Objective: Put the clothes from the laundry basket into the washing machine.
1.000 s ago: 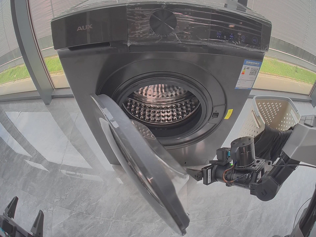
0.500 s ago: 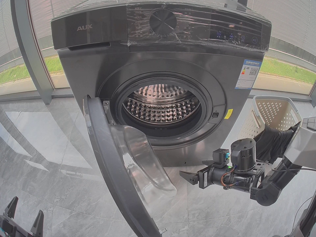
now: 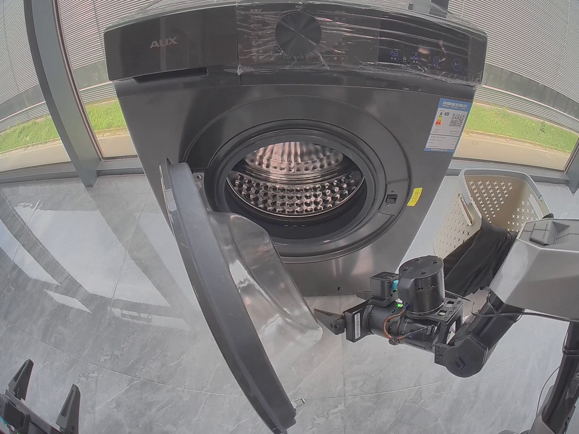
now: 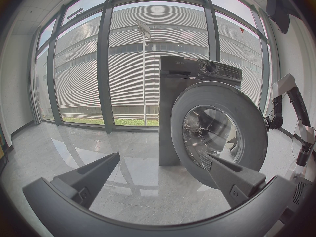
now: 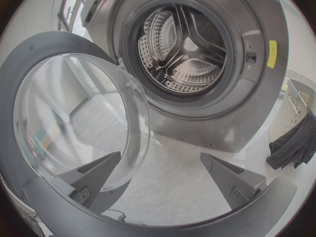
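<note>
The grey washing machine (image 3: 289,97) stands with its round door (image 3: 217,296) swung wide open to the left, baring the steel drum (image 3: 295,179). At the right a white laundry basket (image 3: 503,197) holds dark clothes (image 3: 476,260) that hang over its rim. My right gripper (image 3: 325,319) is open and holds nothing, low in front of the machine, just right of the door glass. In the right wrist view it (image 5: 158,162) faces the door (image 5: 65,116), drum (image 5: 184,50), basket (image 5: 293,109) and dark clothes (image 5: 296,145). My left gripper (image 3: 47,387) is open at the lower left; in its wrist view it (image 4: 161,158) faces the door (image 4: 253,129).
Glossy grey floor tiles (image 3: 90,284) spread to the left of the machine. Tall windows with dark frames (image 3: 60,91) stand behind it. The basket stands a little apart from the machine's right side.
The door has swung further open to the left. My right gripper has moved left. The head camera has shifted slightly.
</note>
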Robot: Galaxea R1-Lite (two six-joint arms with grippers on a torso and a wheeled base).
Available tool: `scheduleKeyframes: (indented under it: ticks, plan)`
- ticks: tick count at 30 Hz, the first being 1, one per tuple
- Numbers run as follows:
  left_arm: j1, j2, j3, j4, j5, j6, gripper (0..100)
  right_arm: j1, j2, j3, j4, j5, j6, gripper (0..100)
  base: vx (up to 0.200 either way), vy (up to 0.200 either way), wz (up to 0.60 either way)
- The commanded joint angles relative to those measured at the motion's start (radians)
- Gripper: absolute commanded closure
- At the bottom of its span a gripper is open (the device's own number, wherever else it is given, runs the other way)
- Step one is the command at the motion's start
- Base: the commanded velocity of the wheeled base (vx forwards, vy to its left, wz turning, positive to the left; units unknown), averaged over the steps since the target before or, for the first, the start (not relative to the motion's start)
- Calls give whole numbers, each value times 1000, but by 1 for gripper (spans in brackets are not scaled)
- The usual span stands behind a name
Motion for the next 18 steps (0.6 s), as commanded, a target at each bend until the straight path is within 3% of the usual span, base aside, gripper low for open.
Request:
scheduleKeyframes:
  ticks: [1, 11, 16, 18]
  plan:
    - [0, -18, 18, 0, 0, -1, 0, 54, 15, 10, -36, 6, 0, 0, 0, 0, 0]
    - [0, -18, 18, 2, 0, -1, 0, 19, 16, -30, -46, 11, 0, 0, 0, 0, 0]
    - [0, -17, 18, 0, 0, -1, 0, 19, 31, -79, -46, 40, 0, 0, -200, 0, 0]
    - [0, -18, 18, 0, 0, -1, 0, 21, 53, -98, -43, 72, 0, 0, -200, 0, 0]
